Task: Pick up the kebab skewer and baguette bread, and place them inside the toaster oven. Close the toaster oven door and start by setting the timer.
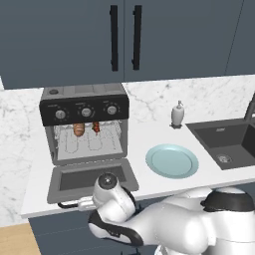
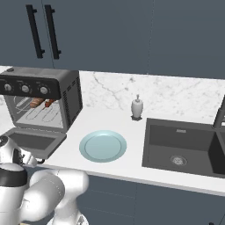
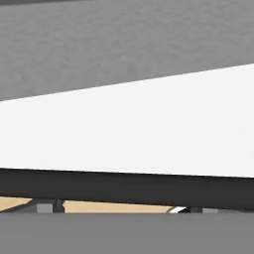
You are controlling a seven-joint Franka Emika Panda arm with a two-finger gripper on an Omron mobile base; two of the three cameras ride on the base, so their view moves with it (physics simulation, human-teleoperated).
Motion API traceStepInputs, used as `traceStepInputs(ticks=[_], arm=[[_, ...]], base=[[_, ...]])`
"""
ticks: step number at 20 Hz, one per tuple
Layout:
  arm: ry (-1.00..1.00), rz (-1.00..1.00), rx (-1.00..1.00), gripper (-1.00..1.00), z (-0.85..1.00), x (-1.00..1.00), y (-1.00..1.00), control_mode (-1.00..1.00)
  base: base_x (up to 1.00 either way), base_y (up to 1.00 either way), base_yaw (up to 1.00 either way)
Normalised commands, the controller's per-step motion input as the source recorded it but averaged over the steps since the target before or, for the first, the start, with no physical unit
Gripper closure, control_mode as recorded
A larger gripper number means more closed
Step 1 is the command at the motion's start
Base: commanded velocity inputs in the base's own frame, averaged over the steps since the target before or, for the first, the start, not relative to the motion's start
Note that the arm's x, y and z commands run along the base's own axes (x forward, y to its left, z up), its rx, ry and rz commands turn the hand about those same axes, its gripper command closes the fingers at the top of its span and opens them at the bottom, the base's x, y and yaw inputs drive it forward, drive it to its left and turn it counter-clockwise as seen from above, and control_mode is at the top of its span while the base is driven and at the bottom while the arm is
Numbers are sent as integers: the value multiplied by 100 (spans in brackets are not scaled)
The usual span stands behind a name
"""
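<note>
The toaster oven (image 1: 84, 94) (image 2: 66, 94) stands at the left of the counter. Its door (image 1: 92, 177) (image 2: 35, 141) hangs down open. On the wire rack inside lie the baguette bread (image 1: 78, 129) (image 2: 37, 103) and, to its right, the kebab skewer (image 1: 96, 127) (image 2: 49, 103). My gripper (image 1: 74, 203) (image 2: 27, 159) (image 3: 124, 207) is low at the door's front edge, by its black bar handle (image 1: 64, 204) (image 3: 129, 187). The jaws stand wide open. In the hand view the handle runs across just above the fingertips (image 3: 45, 206). Nothing is held.
A teal plate (image 1: 172, 160) (image 2: 103, 145) lies on the white counter right of the oven. A soap dispenser (image 1: 178, 114) (image 2: 137, 107) stands by the marble wall, and a dark sink (image 1: 229, 142) (image 2: 184, 147) is further right. Dark cabinets hang above.
</note>
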Motion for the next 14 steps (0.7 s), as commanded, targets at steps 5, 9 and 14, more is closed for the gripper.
traceStepInputs(ticks=[5,9,14], arm=[[-18,1,0,-100,14,18,0,-100],[-15,1,1,-100,44,25,0,-100],[-9,0,2,-100,70,43,0,-100]], base=[[0,0,0],[0,0,0],[0,0,0]])
